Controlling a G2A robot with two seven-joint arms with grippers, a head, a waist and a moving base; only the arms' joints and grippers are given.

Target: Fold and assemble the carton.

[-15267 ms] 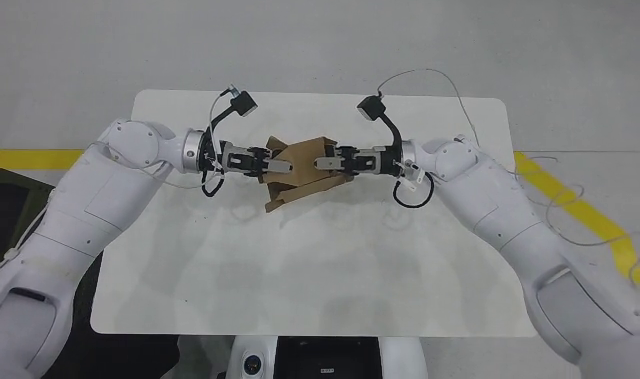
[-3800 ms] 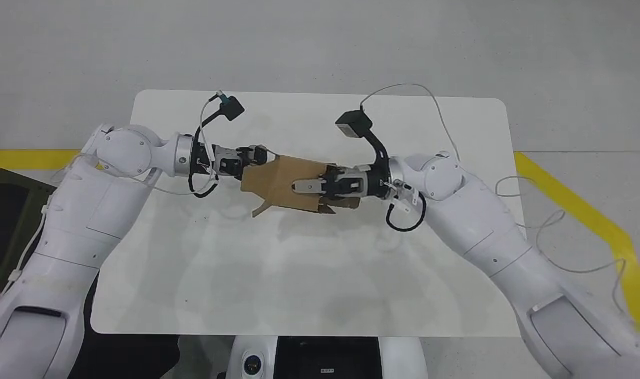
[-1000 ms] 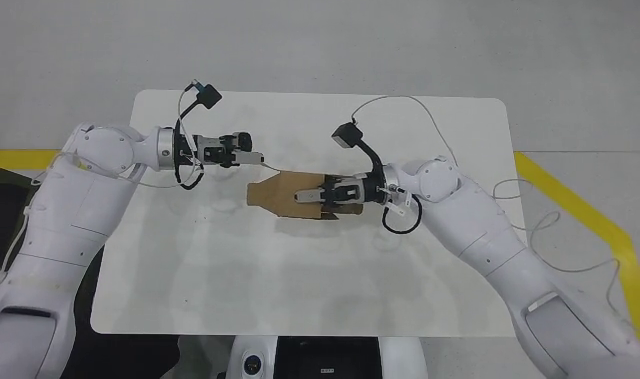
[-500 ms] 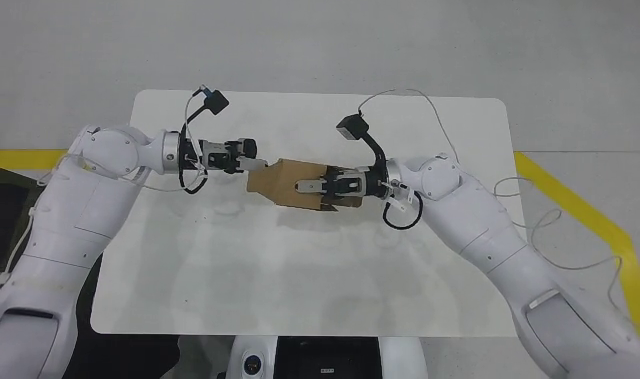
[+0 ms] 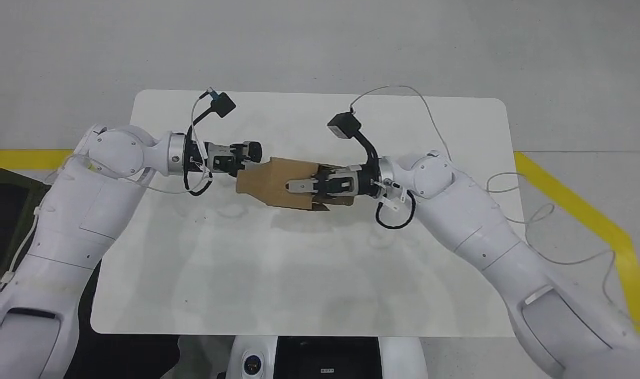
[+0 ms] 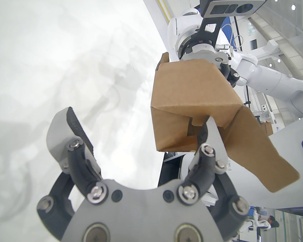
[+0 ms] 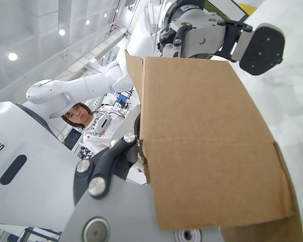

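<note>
Top view showed you both arms stretched inward over the desk (image 5: pixel 300 279), meeting at the carton (image 5: pixel 268 179) near its middle. Your right end effector (image 5: pixel 303 186) was clamped on one carton wall, with a finger lying across the top panel. Your left end effector (image 6: pixel 140 118) stood wide open at the carton's unfolded end. One fingertip (image 6: pixel 209 127) touched the end panels, and a loose flap (image 6: pixel 262 157) jutted past that finger.

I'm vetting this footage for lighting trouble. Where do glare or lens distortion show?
Top view: the table is evenly lit, with only a soft sheen. Left wrist view: the wide lens bows the table's edge into a curve. Right wrist view: bright ceiling lamps glare behind the carton.
</note>
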